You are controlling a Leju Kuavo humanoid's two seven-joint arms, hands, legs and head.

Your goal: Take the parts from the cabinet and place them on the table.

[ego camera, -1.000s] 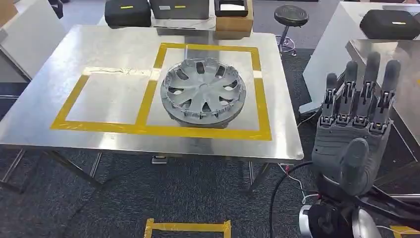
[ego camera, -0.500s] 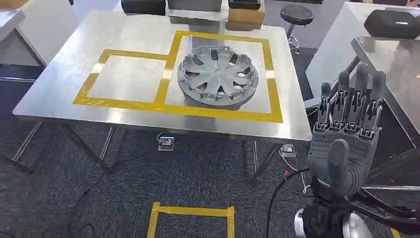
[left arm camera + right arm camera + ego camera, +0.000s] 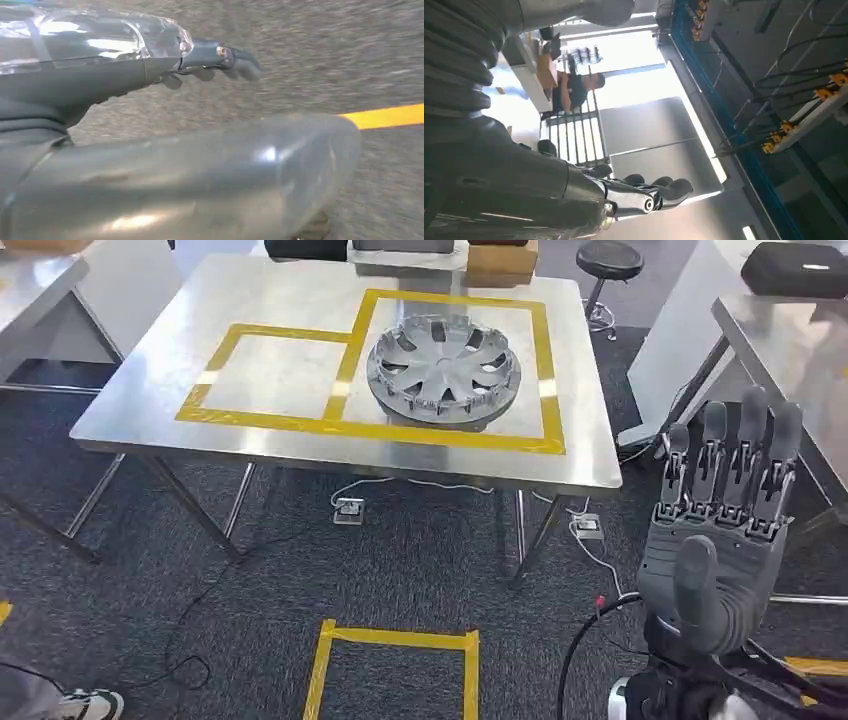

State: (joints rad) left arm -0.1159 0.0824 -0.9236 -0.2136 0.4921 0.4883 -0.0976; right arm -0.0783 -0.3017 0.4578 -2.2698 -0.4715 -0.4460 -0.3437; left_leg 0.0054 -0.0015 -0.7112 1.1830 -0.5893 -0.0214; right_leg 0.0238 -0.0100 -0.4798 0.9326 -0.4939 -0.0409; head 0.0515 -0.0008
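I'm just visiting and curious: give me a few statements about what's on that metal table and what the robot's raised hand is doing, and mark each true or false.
1. The hubcap lies inside the larger yellow tape square on the table. True.
2. The right hand grips the hubcap. False: it is raised off to the side of the table, fingers apart, holding nothing.
3. The smaller tape square holds a second hubcap. False: it holds nothing.
4. A black stool stands beyond the table. True.
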